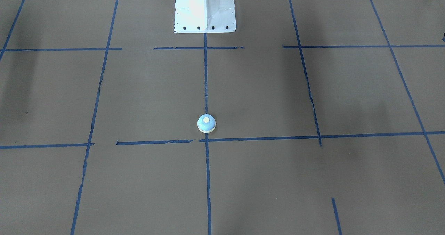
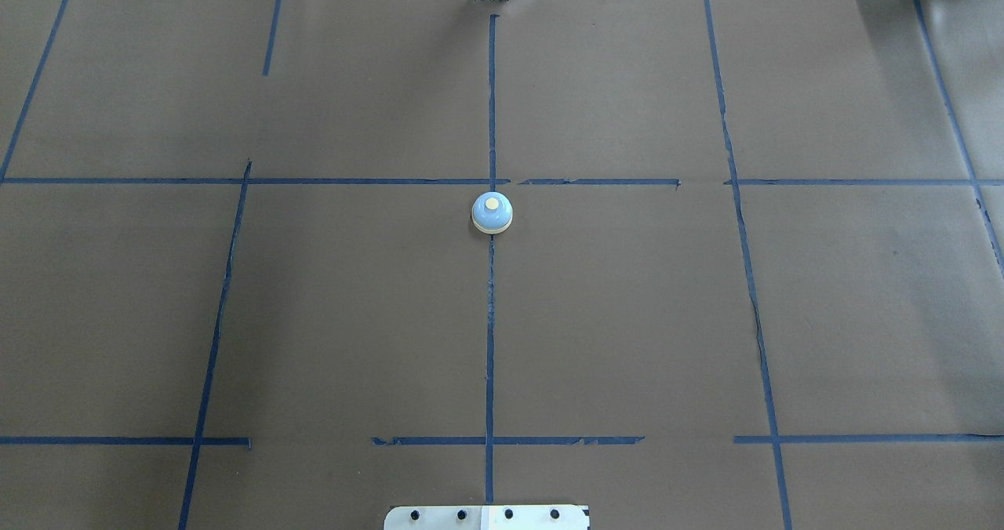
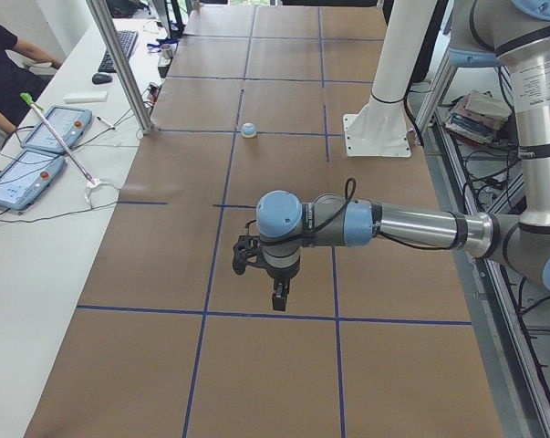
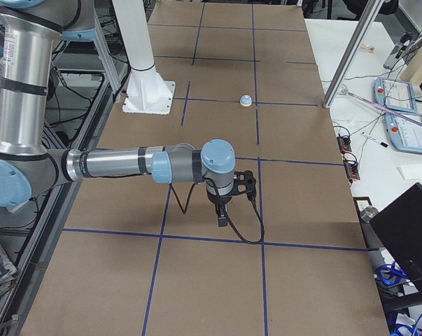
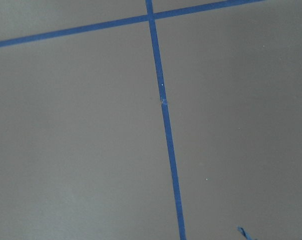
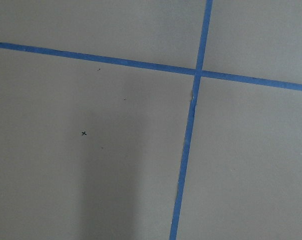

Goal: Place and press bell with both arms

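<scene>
While one bell [image 1: 206,123] stands upright, left end effector [image 3: 276,294], right end effector [image 4: 223,215]: two, openness untellable.

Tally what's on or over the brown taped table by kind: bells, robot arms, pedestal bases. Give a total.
bell: 1
robot arms: 2 (left arm, right arm)
white pedestal base: 1
Total: 4
</scene>
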`<action>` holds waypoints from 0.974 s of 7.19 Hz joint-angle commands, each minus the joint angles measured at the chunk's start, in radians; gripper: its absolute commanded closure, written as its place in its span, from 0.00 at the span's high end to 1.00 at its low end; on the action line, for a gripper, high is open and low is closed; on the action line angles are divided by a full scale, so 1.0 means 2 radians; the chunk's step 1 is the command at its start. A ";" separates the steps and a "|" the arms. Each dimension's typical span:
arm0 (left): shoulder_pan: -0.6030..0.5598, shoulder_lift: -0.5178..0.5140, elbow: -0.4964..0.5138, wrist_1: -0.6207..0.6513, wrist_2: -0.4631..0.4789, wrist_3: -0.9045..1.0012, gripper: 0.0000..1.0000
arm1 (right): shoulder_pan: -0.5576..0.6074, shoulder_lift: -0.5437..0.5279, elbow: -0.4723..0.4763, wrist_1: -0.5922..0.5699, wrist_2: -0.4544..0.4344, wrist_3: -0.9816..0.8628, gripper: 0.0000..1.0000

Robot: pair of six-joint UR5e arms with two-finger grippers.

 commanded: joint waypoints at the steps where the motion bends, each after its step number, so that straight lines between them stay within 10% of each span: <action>1: 0.000 0.000 -0.003 -0.002 0.000 0.000 1.00 | -0.022 0.001 -0.001 -0.001 -0.023 0.005 1.00; 7: 0.001 0.006 0.001 -0.003 0.001 0.004 1.00 | -0.033 0.002 -0.002 -0.017 0.009 0.003 1.00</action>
